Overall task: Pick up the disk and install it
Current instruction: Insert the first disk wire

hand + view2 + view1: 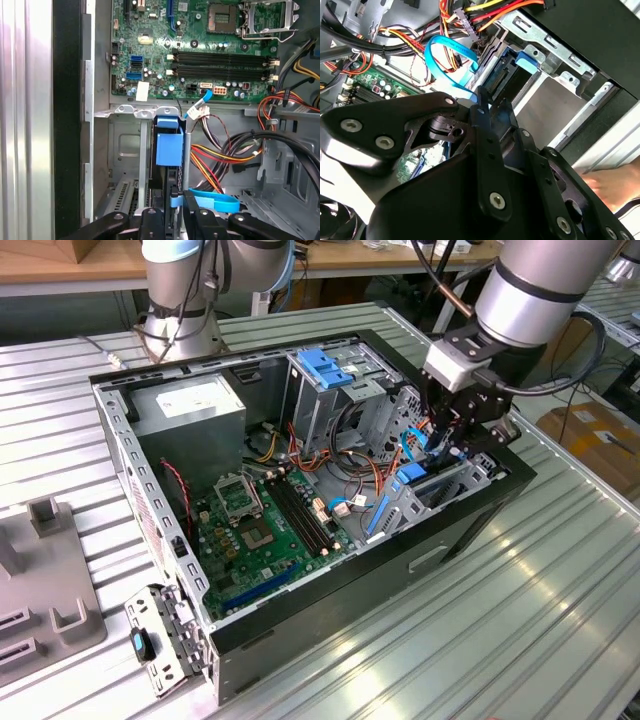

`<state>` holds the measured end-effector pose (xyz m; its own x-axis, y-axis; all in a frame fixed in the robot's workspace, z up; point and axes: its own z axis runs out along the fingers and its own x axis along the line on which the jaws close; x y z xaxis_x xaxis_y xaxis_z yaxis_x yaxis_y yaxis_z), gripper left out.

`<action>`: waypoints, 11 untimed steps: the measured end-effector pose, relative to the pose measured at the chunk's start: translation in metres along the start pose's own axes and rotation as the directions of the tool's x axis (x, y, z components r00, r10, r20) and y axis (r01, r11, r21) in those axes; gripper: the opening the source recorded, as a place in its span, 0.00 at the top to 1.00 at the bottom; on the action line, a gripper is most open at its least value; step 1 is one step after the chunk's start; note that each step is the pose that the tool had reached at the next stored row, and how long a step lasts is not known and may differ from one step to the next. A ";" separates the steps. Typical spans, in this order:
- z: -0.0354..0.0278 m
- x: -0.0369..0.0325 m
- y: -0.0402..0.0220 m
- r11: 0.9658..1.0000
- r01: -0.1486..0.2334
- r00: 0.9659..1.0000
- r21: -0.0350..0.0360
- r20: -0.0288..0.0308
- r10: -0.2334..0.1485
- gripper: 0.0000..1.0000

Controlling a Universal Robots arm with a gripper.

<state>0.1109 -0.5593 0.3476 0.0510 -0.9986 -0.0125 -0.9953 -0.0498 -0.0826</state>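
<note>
The disk (167, 145) stands on edge in its blue carrier, down in the drive bay at the case's corner on the exterior view's right. In the second wrist view the case's silver-grey metal (545, 105) shows beside the blue carrier tab (525, 60). My gripper (175, 200) reaches down into that bay (445, 445), and its black fingers (200, 220) are shut on the disk's near end. A light blue data cable (445, 55) loops right by the fingertips (481, 100).
The open computer case (470, 530) lies on a ribbed metal table. Inside are the motherboard (265, 525), a grey power-supply box (190, 405), a metal cage with a blue handle (325, 370) and bundled wires (225, 155). A person's hand (612, 185) rests outside the case.
</note>
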 end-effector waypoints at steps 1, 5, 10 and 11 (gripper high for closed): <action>-0.0054 -0.0001 -0.0005 1.000 0.000 1.000 0.000 0.000 0.000 0.71; -0.0151 -0.0002 -0.0012 1.000 0.000 1.000 0.000 0.001 0.000 0.71; -0.0148 0.0001 -0.0077 1.000 0.000 1.000 -0.002 0.000 0.000 0.71; -0.0144 0.0002 -0.0106 1.000 0.000 1.000 -0.003 0.000 0.000 0.71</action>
<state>0.1203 -0.5593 0.3627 0.0508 -0.9986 -0.0129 -0.9956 -0.0496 -0.0793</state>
